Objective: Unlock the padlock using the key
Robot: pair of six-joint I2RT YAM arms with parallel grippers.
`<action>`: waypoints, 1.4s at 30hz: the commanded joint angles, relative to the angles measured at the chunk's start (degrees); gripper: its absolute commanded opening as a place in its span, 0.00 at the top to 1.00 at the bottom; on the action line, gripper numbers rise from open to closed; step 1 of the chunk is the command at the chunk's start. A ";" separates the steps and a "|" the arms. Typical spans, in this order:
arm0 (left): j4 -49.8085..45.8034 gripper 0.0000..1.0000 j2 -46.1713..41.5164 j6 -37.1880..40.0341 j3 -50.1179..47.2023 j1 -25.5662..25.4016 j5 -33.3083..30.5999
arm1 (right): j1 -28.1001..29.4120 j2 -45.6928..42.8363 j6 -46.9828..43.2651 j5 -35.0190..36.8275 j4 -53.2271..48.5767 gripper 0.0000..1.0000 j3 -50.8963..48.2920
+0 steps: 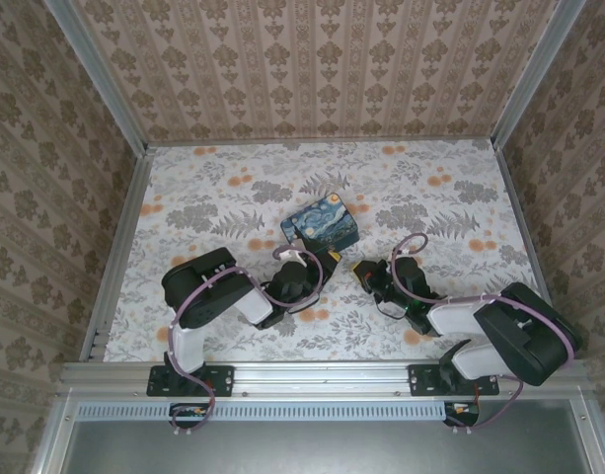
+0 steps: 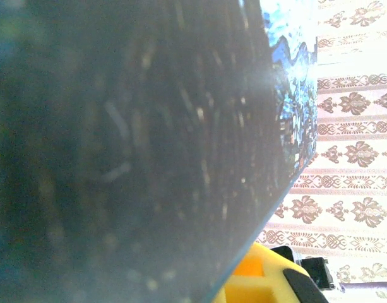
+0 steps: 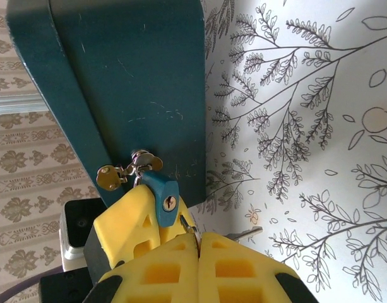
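At the left of the overhead view, the left gripper (image 1: 312,262) is the first worry. Its jaws are closed, and what looks to be one of its yellow fingers (image 3: 125,221) lies against the padlock (image 3: 161,192). I cannot tell whether it truly pinches the body or only props it, so a push from the key could swing the lock on the hasp (image 3: 127,172) and carry the keyhole (image 3: 170,203) off line. Next along, the blue swirl-painted box (image 1: 324,225) sits loose on the table (image 1: 213,188), its dark wall right up against the left wrist camera. A firm shove could slide box, hasp and lock away together. Further right, the key (image 3: 191,227) is pinched in the seam of the closed right gripper (image 3: 198,238), its tip just below the keyhole and not visibly in it. So little metal shows that it could twist in the grip, or jam against the lock's face if driven in at a slant. As for pose, the left arm (image 1: 208,286) folds in a tight bend and reaches toward the near side of the box. The right arm (image 1: 480,321) lies low, stretched leftward across the table, its wrist aimed at the padlock from close by.
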 commanded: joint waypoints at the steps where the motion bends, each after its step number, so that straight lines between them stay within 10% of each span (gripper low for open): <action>1: -0.81 1.00 1.47 -2.70 0.09 -0.55 -1.15 | 0.49 2.39 1.68 2.13 3.19 1.00 1.83; 42: -3.29 1.00 1.83 -2.63 0.26 -0.54 -1.51 | 0.75 4.46 1.62 1.89 3.01 1.00 5.37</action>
